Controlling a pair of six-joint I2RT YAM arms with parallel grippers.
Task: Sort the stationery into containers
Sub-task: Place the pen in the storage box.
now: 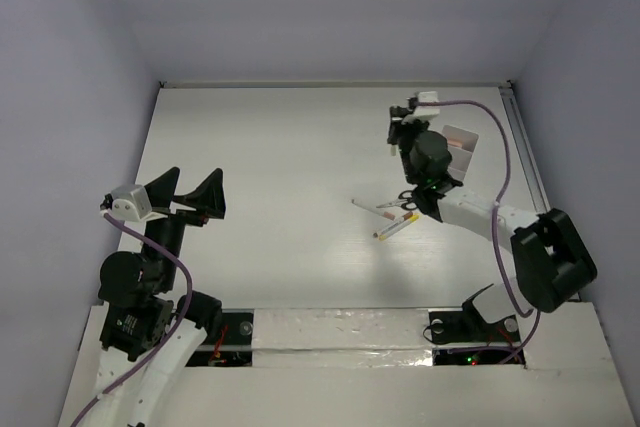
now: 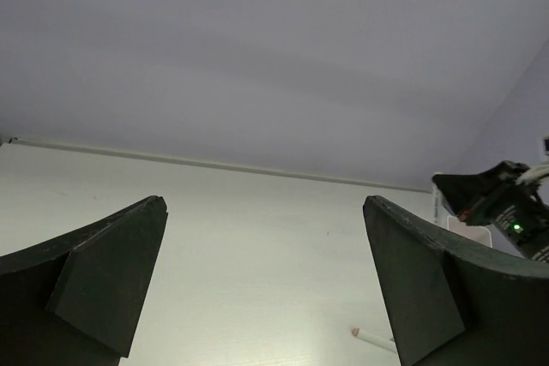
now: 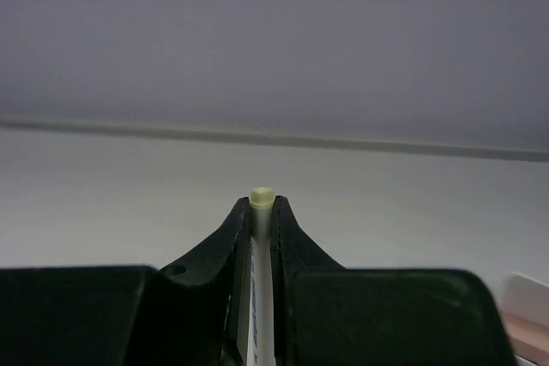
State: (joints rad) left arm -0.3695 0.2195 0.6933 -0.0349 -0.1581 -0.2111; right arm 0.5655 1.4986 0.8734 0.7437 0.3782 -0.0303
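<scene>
Right tool, nearest the wrist lens, is pressed together on a yellow-tipped pen. Its white barrel runs down between the two dark fingers and its tip pokes just past them. From above, that tool hangs over the far right of the desk, just beside the white cup with the pinkish inner flap.

By my reading the pick is done, and the carry-and-drop step is in hand. Next, the pen needs bringing over the cup's open mouth and lining up so it goes in lengthwise, and only then letting go. The mouth looks narrow, so alignment matters.

Left tool is spread wide and holds nothing. It sits over the near left of the desk, well apart from everything.

Count:
- one cup seen
- one pair of black-handled scissors
- one pen held
- on the desk near the scissors, one thin pale stick
- what look like two short pens lying close together, though they are too small to be sure
</scene>
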